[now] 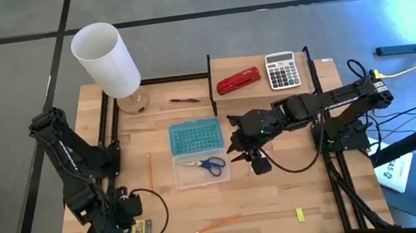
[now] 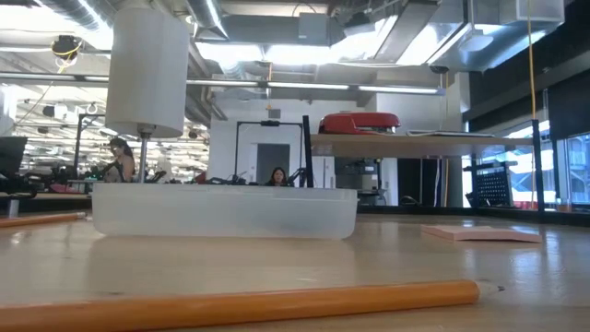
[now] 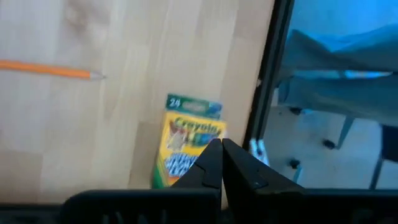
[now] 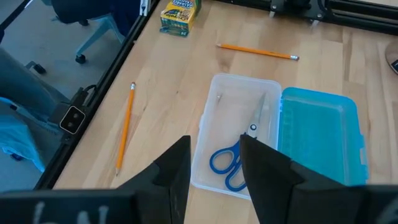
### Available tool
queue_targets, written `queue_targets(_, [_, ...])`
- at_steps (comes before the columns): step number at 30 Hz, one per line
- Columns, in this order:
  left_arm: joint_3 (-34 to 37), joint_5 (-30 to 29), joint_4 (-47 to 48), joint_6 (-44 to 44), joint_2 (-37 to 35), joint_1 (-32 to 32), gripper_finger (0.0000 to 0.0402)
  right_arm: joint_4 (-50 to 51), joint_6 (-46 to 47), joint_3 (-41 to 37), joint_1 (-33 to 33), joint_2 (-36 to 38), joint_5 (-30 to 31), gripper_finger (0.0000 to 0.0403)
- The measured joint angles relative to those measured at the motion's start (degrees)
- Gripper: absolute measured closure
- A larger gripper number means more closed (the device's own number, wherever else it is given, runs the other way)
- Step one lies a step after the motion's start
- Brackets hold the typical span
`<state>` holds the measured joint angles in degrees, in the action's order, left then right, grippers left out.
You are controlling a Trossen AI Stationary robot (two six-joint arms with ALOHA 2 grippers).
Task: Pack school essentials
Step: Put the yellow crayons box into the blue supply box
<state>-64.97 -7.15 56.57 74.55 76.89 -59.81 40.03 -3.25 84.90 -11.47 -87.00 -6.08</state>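
The green-yellow crayon box (image 3: 186,140) lies flat near the table's near-left corner (image 1: 142,230). My left gripper (image 3: 221,152) is shut, its tips over the box's left edge. My right gripper (image 4: 214,155) is open and hovers above the clear case (image 4: 233,134), which holds the blue-handled scissors (image 4: 229,163). The case's blue lid (image 1: 195,137) lies open beside it. Loose on the wood lie two orange pencils (image 1: 216,224) (image 1: 150,168), a tiny yellow block (image 1: 300,214) and a thin dark-red pen (image 1: 184,100). The pink pad (image 2: 479,233) shows only in the low view. My left gripper's shut fingertips (image 3: 214,155) stand over the crayon box's edge (image 3: 208,140), coming from above. Whether they touch it I cannot tell.
A raised shelf (image 1: 256,55) at the far side carries the red stapler (image 1: 238,80) and grey calculator (image 1: 282,70). A tall white cylinder (image 1: 106,57) stands at the far left. Black frame rails (image 1: 104,122) border the table. Bare wood lies along the near edge.
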Motion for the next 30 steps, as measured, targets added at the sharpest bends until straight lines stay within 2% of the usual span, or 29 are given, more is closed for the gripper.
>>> queue_targets(4, [0.02, 0.60, -1.35, 2.85, -0.01, -0.61, 0.0396, 0.00, -0.08, 0.00, 0.01, 0.00, 0.01, 0.0264])
queue_targets(7, [0.04, -1.39, -1.27, 3.11, -0.01, -1.27, 0.0365, 0.01, 0.01, 0.00, 0.00, 0.00, 0.01, 0.0264])
queue_targets(25, [0.09, -4.25, -0.36, 1.58, 0.01, -1.91, 0.0020, 0.02, -0.03, 0.00, 0.00, -0.02, -0.01, 0.0264])
queue_targets(27, [0.09, -4.23, -0.39, 0.77, 0.03, -1.91, 0.0008, 0.02, -0.07, 0.00, 0.00, -0.02, 0.00, 0.0264])
queue_targets(30, [0.09, -4.34, -0.51, 0.30, 0.13, -1.91, 0.0013, 0.02, 0.00, 0.00, 0.00, -0.02, 0.00, 0.0264])
